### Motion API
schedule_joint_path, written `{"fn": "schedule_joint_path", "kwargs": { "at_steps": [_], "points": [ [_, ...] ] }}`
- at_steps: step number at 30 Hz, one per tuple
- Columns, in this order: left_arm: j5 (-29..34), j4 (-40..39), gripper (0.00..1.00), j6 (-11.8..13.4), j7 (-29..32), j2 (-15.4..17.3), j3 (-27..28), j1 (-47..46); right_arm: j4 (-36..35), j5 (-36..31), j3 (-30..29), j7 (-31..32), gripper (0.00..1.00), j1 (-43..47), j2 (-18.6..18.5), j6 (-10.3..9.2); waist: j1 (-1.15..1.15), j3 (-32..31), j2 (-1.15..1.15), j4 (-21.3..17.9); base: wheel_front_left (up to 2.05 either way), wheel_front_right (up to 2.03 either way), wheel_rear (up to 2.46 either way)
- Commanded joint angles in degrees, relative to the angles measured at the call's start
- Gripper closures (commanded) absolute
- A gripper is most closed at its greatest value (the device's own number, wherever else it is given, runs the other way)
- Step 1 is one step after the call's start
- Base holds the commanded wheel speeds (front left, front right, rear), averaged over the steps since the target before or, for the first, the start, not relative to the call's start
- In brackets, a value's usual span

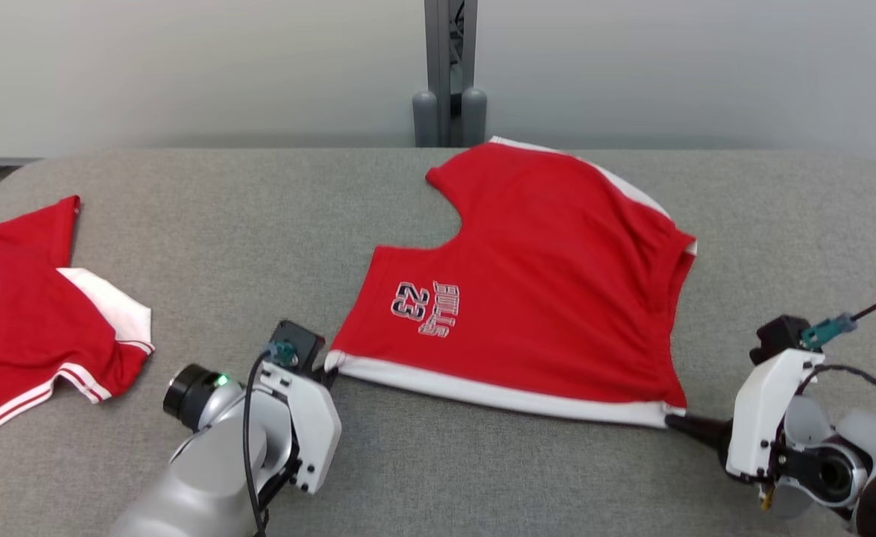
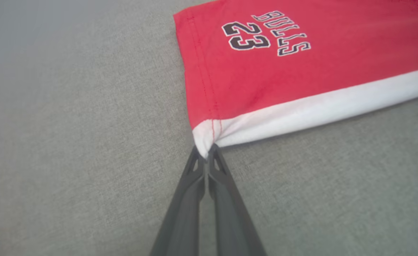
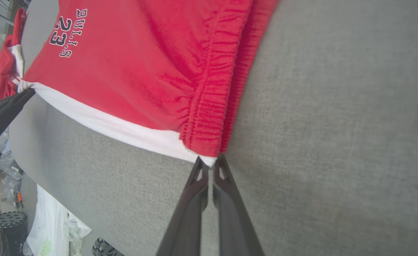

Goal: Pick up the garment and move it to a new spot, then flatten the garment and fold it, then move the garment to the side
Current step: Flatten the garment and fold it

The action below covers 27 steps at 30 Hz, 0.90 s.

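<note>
Red knit shorts (image 1: 542,298) w/ white side band and navy "BULLS 23" print lie spread flat on the grey fabric-covered counter (image 1: 259,224), ctr-right, reaching from close to the far edge back toward the near edge. Elastic waistband is on the right, gathered and wrinkled; leg hem is on the left, print beside it. The white band is the near edge of the cloth and runs straight btwn the two claws.

Left claw (image 1: 329,365): fingers pressed together, pinching the near-left corner of the shorts, right where the white band meets the leg hem. In the left wrist view the claw (image 2: 206,156) nips just the tip of that corner of the shorts (image 2: 301,71).

Right claw (image 1: 672,421): also pressed together, pinching the near-right corner at the waistband end. Right wrist view: claw (image 3: 210,163) grips a bit of white cloth under the gathered red elastic of the shorts (image 3: 141,71).

2nd red garment w/ white trim (image 1: 27,321) lies rumpled at the counter's left edge, well apart from the shorts. Grey upright post (image 1: 449,74) stands behind the far edge.
</note>
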Motion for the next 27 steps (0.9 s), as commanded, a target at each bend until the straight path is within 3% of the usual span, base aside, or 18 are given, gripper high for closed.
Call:
{"fn": "schedule_joint_path", "kwargs": {
  "at_steps": [1, 13, 27],
  "points": [
    [0.1, 0.4, 1.00, -0.5, 1.0, 1.2, -0.7, 1.4, -0.1, 0.8, 0.1, 1.2, 1.00, 2.1, -0.8, -0.01, 0.00, -1.6, 0.00, 0.3, 0.00, 0.00, 0.00],
    [1.5, -5.4, 1.00, -1.9, 8.1, 6.4, -4.9, 7.7, -4.1, 2.4, -0.2, 9.2, 1.00, 10.0, -1.7, -0.01, 0.00, -6.3, 0.00, 0.6, 0.00, 0.00, 0.00],
    [-8.4, -25.9, 1.00, -1.8, 19.0, 17.8, -3.3, 14.8, -12.9, 5.8, -1.4, 15.1, 1.00, 18.2, -5.1, -0.01, 0.00, -9.2, 0.00, 1.5, 0.00, 0.00, 0.00]
  ]
}}
